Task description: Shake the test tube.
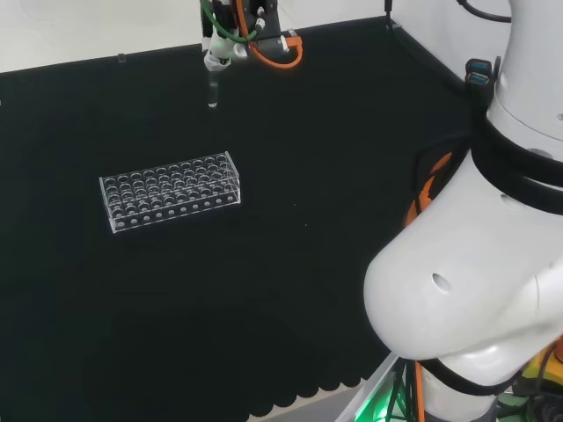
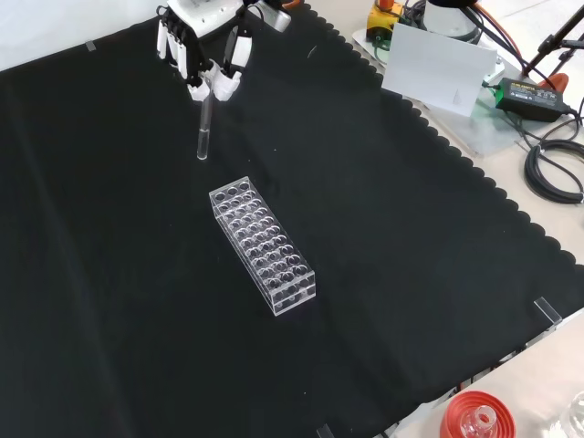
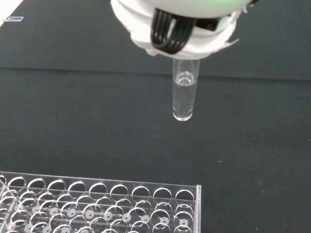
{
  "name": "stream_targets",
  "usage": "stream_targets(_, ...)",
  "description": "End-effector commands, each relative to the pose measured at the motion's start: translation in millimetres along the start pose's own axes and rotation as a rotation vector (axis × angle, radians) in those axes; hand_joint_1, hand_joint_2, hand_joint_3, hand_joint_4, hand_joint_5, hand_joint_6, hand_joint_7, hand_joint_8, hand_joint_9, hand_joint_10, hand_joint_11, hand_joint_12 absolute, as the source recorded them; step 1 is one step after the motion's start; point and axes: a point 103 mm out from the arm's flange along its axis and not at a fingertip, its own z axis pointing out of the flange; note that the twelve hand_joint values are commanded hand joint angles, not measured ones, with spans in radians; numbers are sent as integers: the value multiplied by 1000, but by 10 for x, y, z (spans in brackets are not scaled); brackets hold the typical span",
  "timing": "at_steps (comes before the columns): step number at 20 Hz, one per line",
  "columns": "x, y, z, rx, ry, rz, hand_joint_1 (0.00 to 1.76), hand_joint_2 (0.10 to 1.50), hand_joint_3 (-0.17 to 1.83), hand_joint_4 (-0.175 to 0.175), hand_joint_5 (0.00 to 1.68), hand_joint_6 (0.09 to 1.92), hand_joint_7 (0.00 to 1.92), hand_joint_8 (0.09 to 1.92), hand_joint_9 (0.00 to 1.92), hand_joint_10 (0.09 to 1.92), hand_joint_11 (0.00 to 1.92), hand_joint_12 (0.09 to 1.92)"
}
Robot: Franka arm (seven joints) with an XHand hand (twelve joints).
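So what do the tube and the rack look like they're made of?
The test tube held by the hand looks like clear, glossy glass or plastic; the cloth shows through it. The rack looks like clear, rigid plastic with bright, sharp edges.

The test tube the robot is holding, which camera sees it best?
The wrist view: the test tube hangs close and large below the hand, clear of the rack. In the front view it is a thin upright tube; in the head view, a faint sliver.

A clear test tube (image 2: 203,128) is held upright by the hand (image 2: 204,57), above the cloth and apart from the clear tube rack (image 2: 263,245).
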Motion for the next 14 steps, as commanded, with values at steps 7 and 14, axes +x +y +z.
stream_targets(7, 1075, -56, -161, 8, 140, -210, 1432, 701, 460, -175, 1379, 366, 1830, 333, 1396, 400, 1031, 1151)
stream_targets(14, 1200, -110, -229, 0, 150, -254, 1432, 698, 464, -175, 1380, 367, 1832, 330, 1396, 401, 1030, 1151)
